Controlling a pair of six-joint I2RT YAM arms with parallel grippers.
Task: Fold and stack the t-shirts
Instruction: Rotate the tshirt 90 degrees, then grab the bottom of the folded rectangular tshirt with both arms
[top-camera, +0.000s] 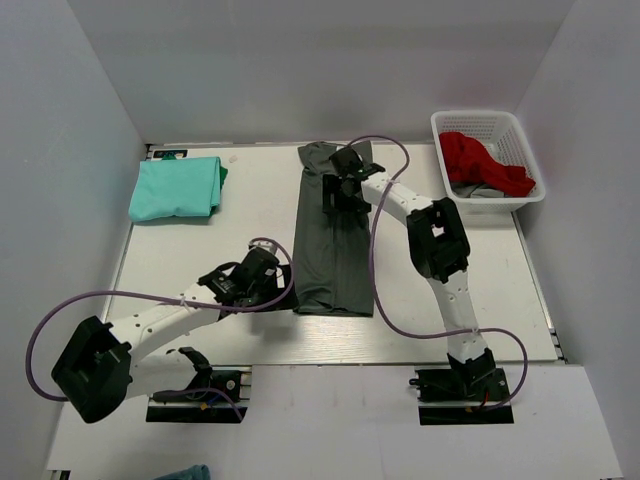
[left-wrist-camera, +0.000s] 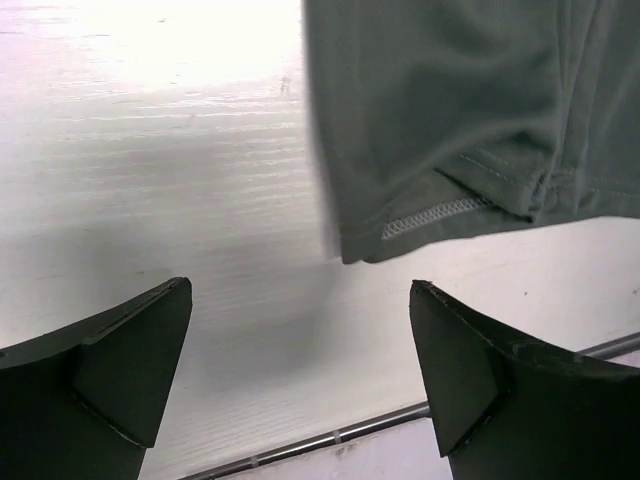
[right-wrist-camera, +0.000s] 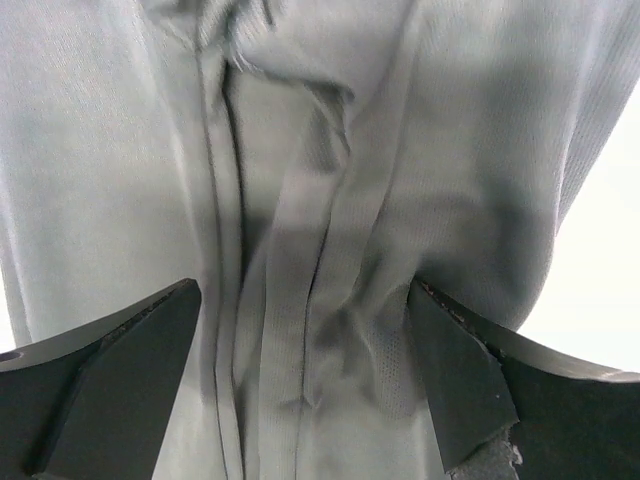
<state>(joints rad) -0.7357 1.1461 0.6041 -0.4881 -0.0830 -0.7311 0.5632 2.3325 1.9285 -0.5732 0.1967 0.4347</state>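
Note:
A dark charcoal grey t-shirt (top-camera: 333, 250) lies folded into a long narrow strip down the middle of the table. Its hemmed near corner (left-wrist-camera: 440, 210) shows in the left wrist view. My left gripper (top-camera: 272, 277) hovers open just left of that corner, with bare table between the fingers (left-wrist-camera: 130, 370). My right gripper (top-camera: 337, 195) stands open over the strip's far half. Creased grey cloth (right-wrist-camera: 310, 300) fills the gap between its fingers, ungripped. A mint-turquoise t-shirt (top-camera: 176, 187) lies folded at the far left.
A white plastic basket (top-camera: 505, 130) at the far right holds red and grey clothes. Grey walls enclose the table on three sides. A metal rail (left-wrist-camera: 330, 437) marks the table's near edge. Purple cables loop beside both arms.

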